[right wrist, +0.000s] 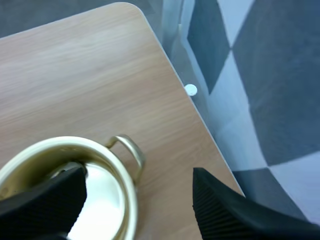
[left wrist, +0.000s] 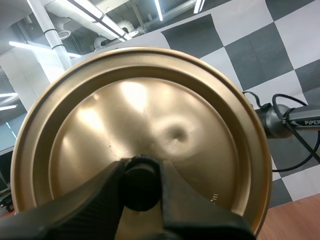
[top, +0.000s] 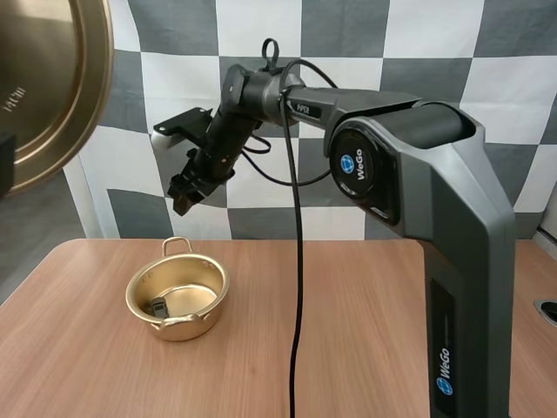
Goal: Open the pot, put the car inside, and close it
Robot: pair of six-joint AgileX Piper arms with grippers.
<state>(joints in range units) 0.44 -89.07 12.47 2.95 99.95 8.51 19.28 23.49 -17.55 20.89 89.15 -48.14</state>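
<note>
The gold pot (top: pixel 178 300) stands open on the left part of the wooden table (top: pixel 365 331), with a small dark toy car (top: pixel 159 306) lying inside it. Its gold lid (top: pixel 43 87) hangs high at the far left, top facing the camera. In the left wrist view my left gripper (left wrist: pixel 141 172) is shut on the lid's black knob (left wrist: pixel 141 189), against the lid (left wrist: pixel 150 125). My right gripper (top: pixel 184 196) hovers well above the pot's far rim. Its fingers (right wrist: pixel 235 210) stand wide apart with nothing between them, over the pot (right wrist: pixel 115 175) and its far handle (right wrist: pixel 127 147).
The table's far edge (right wrist: pixel 200 120) runs just past the pot, with a backdrop behind it. The right arm's large grey base (top: pixel 461 261) stands at the table's right. Bare wood lies in front of and to the right of the pot.
</note>
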